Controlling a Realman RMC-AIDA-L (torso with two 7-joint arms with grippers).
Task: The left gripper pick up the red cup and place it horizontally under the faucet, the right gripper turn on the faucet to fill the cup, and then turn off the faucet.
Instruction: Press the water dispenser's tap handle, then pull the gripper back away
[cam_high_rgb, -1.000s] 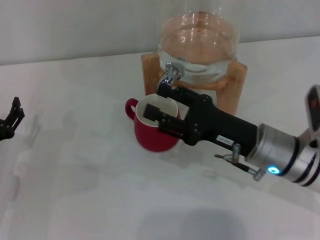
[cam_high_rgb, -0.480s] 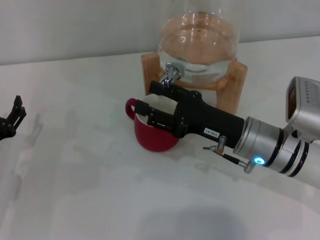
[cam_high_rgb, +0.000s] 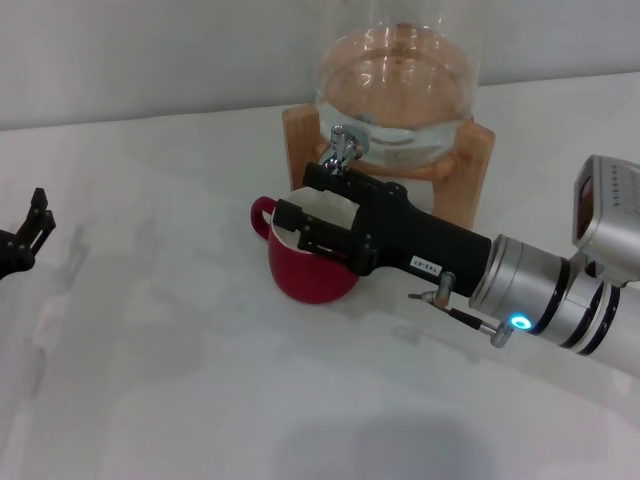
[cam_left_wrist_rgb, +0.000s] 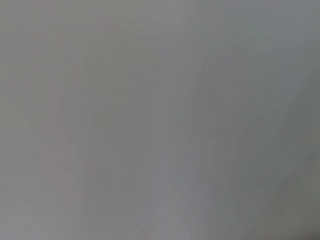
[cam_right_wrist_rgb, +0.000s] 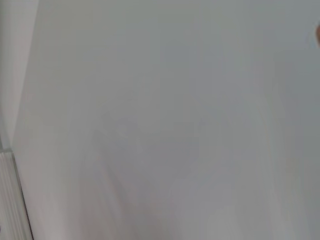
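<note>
The red cup (cam_high_rgb: 303, 270) stands upright on the white table, handle to the left, directly below the faucet (cam_high_rgb: 343, 145) on the glass dispenser (cam_high_rgb: 396, 85). My right gripper (cam_high_rgb: 300, 196) reaches in from the right over the cup's mouth, open, with its upper finger (cam_high_rgb: 322, 177) just under the faucet's spout and its lower finger above the cup's rim. It hides part of the cup's white inside. My left gripper (cam_high_rgb: 30, 235) sits at the far left edge, open and holding nothing. Both wrist views show mostly a blank grey surface.
The dispenser rests on a wooden stand (cam_high_rgb: 470, 165) at the back of the white table (cam_high_rgb: 180, 340). A pale wall rises behind it. The right arm's silver wrist (cam_high_rgb: 545, 295) with a blue light stretches across the table's right side.
The right gripper has shifted slightly and come down a little, its upper finger still just under the spout. In the last half second it barely shifted. The left gripper stayed put.
</note>
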